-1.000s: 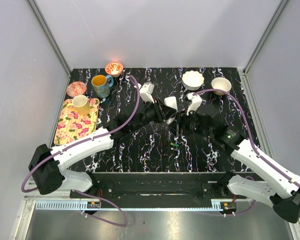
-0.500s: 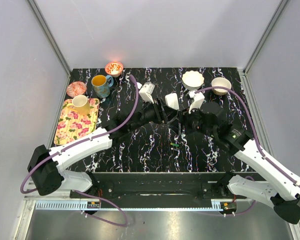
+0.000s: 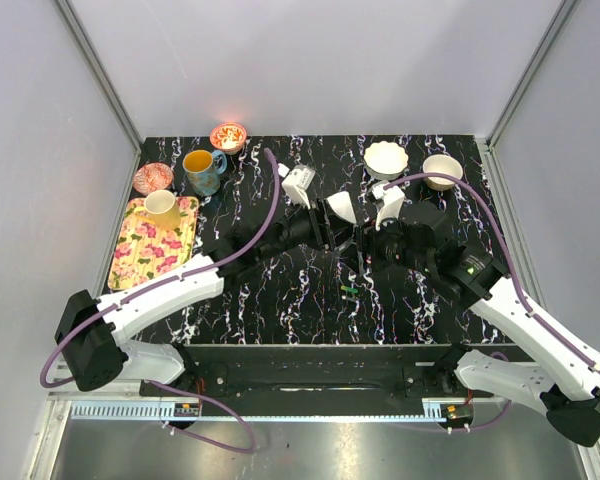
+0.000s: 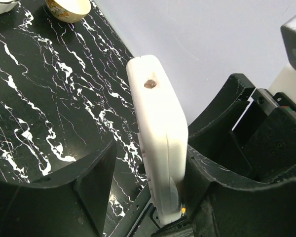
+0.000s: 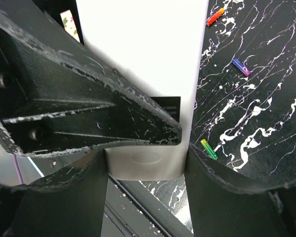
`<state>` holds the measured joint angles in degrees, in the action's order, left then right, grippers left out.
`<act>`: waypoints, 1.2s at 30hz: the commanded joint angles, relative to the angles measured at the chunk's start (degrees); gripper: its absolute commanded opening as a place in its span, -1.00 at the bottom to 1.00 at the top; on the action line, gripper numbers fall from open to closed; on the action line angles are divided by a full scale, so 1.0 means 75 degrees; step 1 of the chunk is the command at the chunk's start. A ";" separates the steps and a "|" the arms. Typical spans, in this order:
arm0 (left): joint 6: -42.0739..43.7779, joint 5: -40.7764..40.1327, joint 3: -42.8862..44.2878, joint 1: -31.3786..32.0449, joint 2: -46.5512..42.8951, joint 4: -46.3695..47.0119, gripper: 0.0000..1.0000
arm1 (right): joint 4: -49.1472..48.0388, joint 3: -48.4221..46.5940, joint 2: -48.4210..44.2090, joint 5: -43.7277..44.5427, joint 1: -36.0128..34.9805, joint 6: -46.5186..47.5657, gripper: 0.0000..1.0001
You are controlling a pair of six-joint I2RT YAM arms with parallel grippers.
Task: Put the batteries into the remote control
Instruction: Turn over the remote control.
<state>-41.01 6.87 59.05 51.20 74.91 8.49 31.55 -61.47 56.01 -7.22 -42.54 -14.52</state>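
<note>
The left arm [image 3: 160,295] and the right arm [image 3: 525,320] stretch from the near edge of the surface [image 3: 280,310] and meet over its middle, wrists facing each other. The left end effector [image 3: 335,230] has its fingers [image 4: 96,182] partly open around the remote control [image 4: 158,128]. The right end effector [image 3: 365,242] clamps the same handset from the right.

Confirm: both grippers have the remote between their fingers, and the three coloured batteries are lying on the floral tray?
No, not on the tray. The right wrist view shows the three batteries lying on the black table. The rest holds: the left gripper and right gripper each have the remote between their fingers.
</note>
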 commanded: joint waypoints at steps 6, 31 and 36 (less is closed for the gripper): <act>0.0055 0.0290 0.0389 -0.0206 -0.0133 0.0438 0.11 | -0.0105 -0.0194 -0.0190 -0.0092 -0.0011 0.0120 -1.00; -0.1070 -0.0763 -0.2013 -0.0697 -0.1480 0.2628 -1.00 | -0.0537 -0.0160 -0.0354 0.0027 0.0001 -0.1051 0.99; -0.1071 -0.1490 -0.2844 -0.0721 -0.2065 0.3459 -1.00 | -0.1356 0.0459 -0.0413 -0.0208 0.0012 -0.2058 0.99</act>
<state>-47.86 1.87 40.62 45.74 64.07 22.39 28.91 -61.01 53.76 -6.76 -42.59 -22.61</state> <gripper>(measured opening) 0.249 0.994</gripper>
